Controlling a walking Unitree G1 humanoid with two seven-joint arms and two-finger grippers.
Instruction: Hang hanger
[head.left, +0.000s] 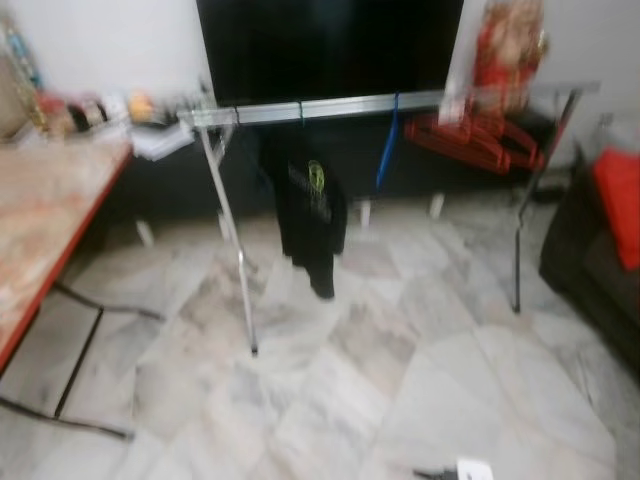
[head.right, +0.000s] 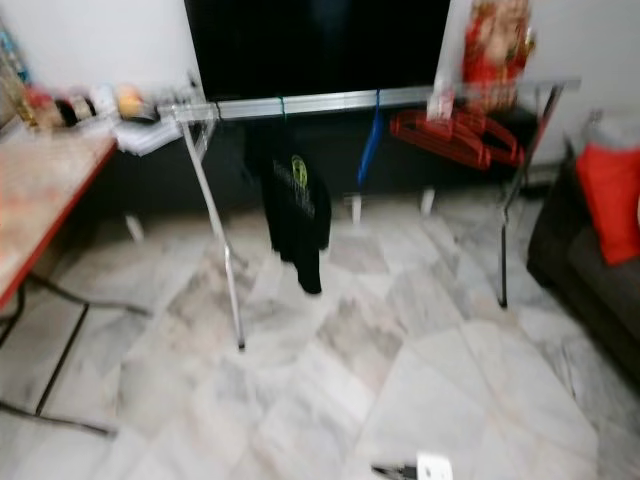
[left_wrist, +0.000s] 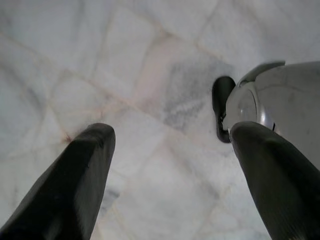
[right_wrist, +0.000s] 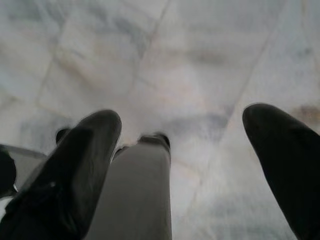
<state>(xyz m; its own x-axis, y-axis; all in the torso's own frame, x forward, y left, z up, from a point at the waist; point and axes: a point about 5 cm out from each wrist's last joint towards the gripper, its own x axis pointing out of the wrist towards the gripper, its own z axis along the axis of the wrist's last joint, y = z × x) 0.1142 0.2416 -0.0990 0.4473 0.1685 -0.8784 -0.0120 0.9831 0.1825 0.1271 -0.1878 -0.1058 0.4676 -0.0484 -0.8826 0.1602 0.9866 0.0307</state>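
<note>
We are looking down along the left gripper (left_wrist: 167, 170) at the pale marble floor (left_wrist: 150, 60); its two black fingers (left_wrist: 70, 185) are standing wide apart with nothing between them, and part of the robot's silver leg and dark foot is showing beside one of them; the right gripper (right_wrist: 195, 165) is likewise hanging over the floor, its fingers (right_wrist: 75, 170) spread wide and holding nothing.

In the blurred head views we are seeing a small dark and white part of the robot's own arm held above the tiles at the near edge; to the robot's left an orange-edged table (head.left: 40, 230) on thin black legs is standing, with small colourful items we cannot make out at its far end; further on, in the middle of the room, a silver clothes rack (head.left: 330, 108) is spanning the scene on slanted legs; a black garment (head.left: 312, 215) with a yellow-green mark is hanging from its rail, a blue hanger (head.left: 386, 150) is hanging just to the right of it, and a cluster of red hangers (head.left: 478, 140) is hanging nearer the rack's right end; a dark sofa with a red cushion (head.left: 620, 200) is sitting at the right edge; behind the rack a large black screen (head.left: 330, 45) is standing against the white wall.
</note>
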